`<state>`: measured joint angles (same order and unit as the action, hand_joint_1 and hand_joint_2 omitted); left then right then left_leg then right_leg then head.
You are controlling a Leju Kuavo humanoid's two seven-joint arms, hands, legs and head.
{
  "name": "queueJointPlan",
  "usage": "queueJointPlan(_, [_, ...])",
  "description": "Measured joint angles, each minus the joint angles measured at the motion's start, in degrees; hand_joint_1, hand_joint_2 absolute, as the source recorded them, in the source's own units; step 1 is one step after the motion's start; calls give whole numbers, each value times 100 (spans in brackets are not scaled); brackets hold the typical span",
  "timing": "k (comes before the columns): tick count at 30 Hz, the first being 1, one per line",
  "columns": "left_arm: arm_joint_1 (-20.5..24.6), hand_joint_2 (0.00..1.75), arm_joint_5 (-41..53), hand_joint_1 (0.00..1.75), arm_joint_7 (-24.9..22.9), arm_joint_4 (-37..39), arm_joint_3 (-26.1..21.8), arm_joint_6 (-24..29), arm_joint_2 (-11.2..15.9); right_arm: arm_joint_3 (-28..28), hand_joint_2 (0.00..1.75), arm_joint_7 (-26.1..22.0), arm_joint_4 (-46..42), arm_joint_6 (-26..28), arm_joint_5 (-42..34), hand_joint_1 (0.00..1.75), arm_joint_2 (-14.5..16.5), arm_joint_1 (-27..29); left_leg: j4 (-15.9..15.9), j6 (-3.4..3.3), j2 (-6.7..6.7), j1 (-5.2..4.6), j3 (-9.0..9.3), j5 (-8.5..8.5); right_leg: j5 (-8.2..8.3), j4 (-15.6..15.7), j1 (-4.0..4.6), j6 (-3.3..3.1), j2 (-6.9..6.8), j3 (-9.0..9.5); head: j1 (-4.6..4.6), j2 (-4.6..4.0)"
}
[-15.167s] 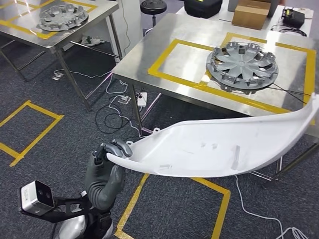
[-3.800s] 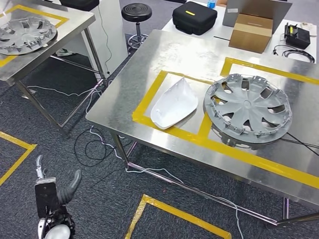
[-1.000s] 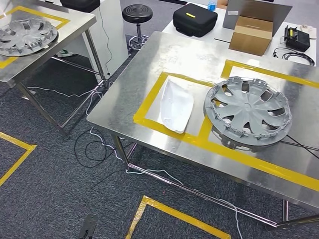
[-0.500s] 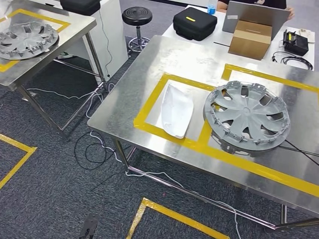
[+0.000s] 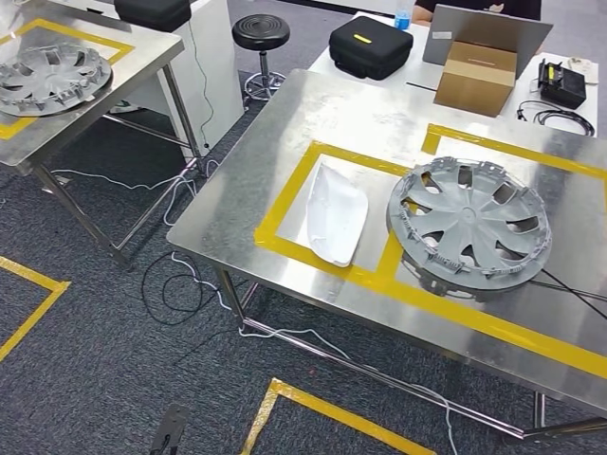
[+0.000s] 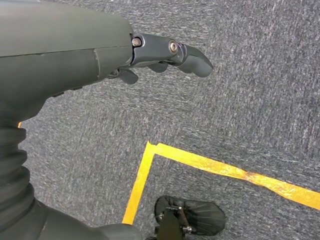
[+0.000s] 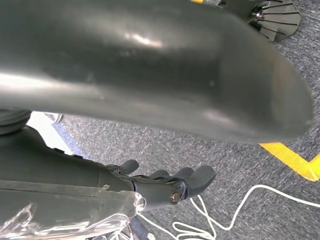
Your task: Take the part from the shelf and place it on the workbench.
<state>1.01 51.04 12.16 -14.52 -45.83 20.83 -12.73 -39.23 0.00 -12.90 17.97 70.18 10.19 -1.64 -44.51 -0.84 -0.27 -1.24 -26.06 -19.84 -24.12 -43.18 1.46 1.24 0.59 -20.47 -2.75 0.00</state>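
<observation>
The white curved part [image 5: 335, 210] lies on the steel workbench [image 5: 236, 190], inside the left yellow-taped rectangle. A grey wheel cover [image 5: 469, 224] rests beside it to the right. My left hand [image 6: 113, 55] hangs over grey carpet with its fingers stretched out and nothing in it. My right hand [image 7: 151, 187] hangs low over the carpet too, fingers extended and holding nothing. Both hands are well away from the part.
A second steel table [image 5: 136, 47] with another wheel cover [image 5: 50, 78] stands at the left. Behind the workbench are a black stool [image 5: 261, 32], a black case [image 5: 371, 45] and a cardboard box [image 5: 478, 68]. Cables [image 5: 186, 275] and yellow tape [image 5: 337, 417] lie on the floor.
The camera has tipped slightly, so the whole scene sits a little lower in the picture. The white part and wheel cover stay put on the workbench.
</observation>
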Motion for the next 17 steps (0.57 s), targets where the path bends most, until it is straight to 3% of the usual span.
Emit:
queueJointPlan(6, [0,175,-27,0,7,3,0,-19,7,0,0,0,0,-2,-1,0,0,0,-19,0,0,-3,-3,-2,-7,-35,-2,-3,0,-12,-1,0])
queueJointPlan(9, [0,44,-70,0,82,5,-9,-134,8,0,0,-9,0,-30,-13,0,0,0,-52,0,0,-3,-13,-16,-23,-71,-2,-1,0,-24,-1,0])
queueJointPlan(10, [1,44,-97,0,120,5,-20,-194,8,0,0,-15,0,-37,-16,0,0,0,-70,0,0,-3,-19,-25,-33,-92,-2,-1,0,-31,-1,0])
queueJointPlan(13, [2,175,-177,0,227,5,-86,-371,8,0,0,-23,0,-35,-10,0,0,4,-144,2,0,-3,-42,-60,-72,-175,-2,-7,0,-58,-1,0])
queueJointPlan(17, [2,175,-198,0,271,6,-140,-475,8,0,0,-19,0,-24,0,0,0,6,-238,3,0,-3,-82,-101,-119,-276,-2,-10,0,-101,0,0])
